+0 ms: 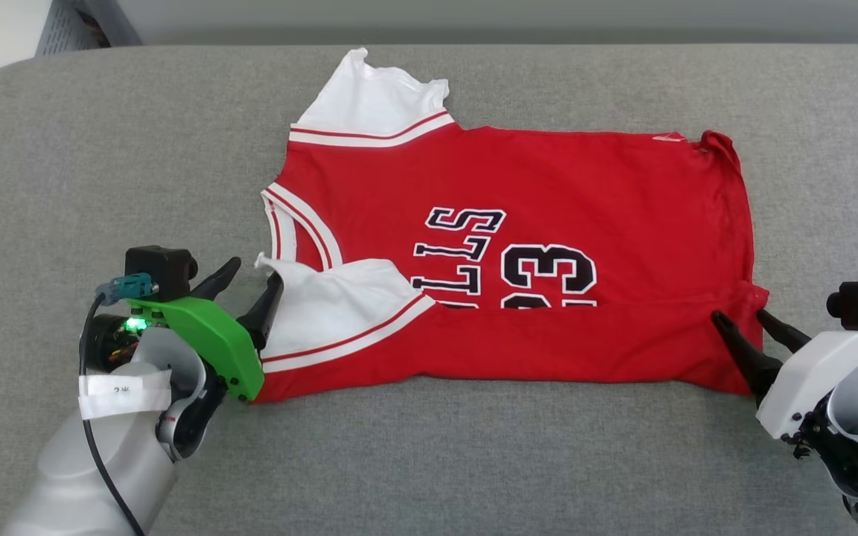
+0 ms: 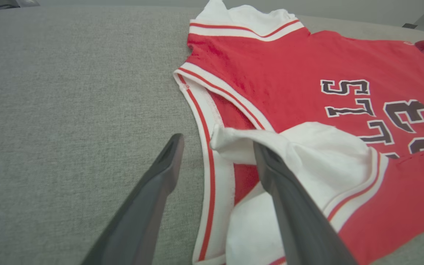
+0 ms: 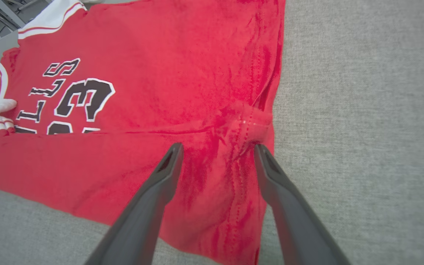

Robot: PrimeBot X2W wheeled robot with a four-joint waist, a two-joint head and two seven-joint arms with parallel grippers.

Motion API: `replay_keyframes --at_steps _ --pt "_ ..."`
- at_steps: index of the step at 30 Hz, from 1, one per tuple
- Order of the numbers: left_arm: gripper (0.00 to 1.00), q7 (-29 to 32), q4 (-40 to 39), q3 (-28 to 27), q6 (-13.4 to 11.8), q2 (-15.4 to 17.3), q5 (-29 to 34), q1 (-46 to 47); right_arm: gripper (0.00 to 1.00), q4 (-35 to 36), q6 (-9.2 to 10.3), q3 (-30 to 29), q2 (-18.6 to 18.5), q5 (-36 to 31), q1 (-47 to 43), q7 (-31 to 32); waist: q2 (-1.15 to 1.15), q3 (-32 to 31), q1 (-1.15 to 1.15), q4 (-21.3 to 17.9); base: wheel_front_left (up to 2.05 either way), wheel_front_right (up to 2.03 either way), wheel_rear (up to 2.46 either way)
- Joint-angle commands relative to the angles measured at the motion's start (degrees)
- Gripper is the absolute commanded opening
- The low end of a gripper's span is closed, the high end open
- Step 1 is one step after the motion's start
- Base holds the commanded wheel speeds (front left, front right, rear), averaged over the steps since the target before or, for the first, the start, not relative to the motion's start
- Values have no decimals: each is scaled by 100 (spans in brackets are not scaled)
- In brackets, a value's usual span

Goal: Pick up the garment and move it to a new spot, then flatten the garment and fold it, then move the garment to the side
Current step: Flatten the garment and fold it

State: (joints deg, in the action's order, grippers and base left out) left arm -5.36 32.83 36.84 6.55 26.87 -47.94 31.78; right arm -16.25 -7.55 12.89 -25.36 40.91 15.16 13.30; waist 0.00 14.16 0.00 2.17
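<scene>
Lying flat on the grey pad point(image 1: 101, 149), near edge folded over, the garment point(image 1: 518, 246) looks light, soft and floppy. Left gripper point(image 1: 255, 269) and right gripper point(image 1: 738, 315) stand open at the fold's ends; pinching those corners seems best.

The left gripper point(image 1: 254, 272) sits low on the left, its 2 dark jaws spread wide and angled up and inward (a green bracket point(image 1: 213, 335) caps the wrist). The right gripper point(image 1: 738, 316) mirrors it, jaws apart, white wrist housing point(image 1: 816, 372) behind.
</scene>
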Motion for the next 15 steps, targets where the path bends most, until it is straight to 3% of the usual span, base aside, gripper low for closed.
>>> replay_keyframes --at_steps 1,8,15 --pt "100 -137 1 -69 -37 -84 -47 68 100 21 6 1 -8 -97 -13 -50 0 -215 0 23 0 0 0" --pt "100 -350 -324 -218 -350 -218 -243 -336 100 415 6 -85 -63 -391 -458 202 0 -647 0 85 0 0 0" --pt "100 -149 -1275 -373 -1053 -100 -506 -1135 100 1092 6 -552 138 -800 -1056 703 0 -791 0 95 0 0 0"
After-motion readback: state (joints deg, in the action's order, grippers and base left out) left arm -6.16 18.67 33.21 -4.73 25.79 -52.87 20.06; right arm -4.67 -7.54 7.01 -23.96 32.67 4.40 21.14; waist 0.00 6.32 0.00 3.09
